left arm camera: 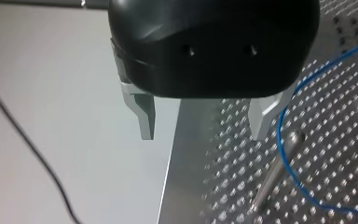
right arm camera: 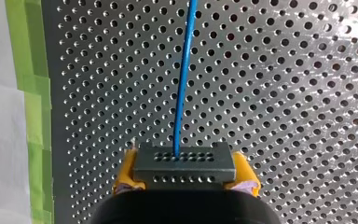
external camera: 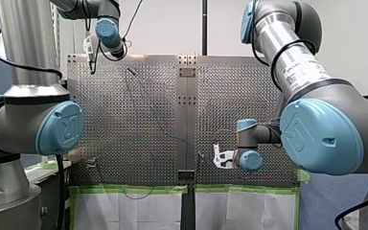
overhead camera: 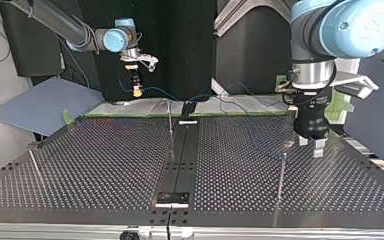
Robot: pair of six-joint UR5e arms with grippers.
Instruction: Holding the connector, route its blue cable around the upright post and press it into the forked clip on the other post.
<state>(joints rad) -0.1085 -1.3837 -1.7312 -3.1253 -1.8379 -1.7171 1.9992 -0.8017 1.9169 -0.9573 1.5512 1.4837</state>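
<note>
Both right jaws clamp connector [right arm camera: 185,163]; arm label [external camera: 301,68] illegible.

- My right gripper [overhead camera: 137,89] hangs high over the far edge of the perforated table [overhead camera: 105,165], at the view's left.
- The blue cable [overhead camera: 157,90] leaves from its tip and runs toward the view's right.
- My left gripper [overhead camera: 311,145] is black and points down, low over the table, with its metal fingers [overhead camera: 319,148] apart and nothing between them.
- A thin post [overhead camera: 281,175] stands just beside it.
- Another post [overhead camera: 170,125] stands near the middle.
</note>
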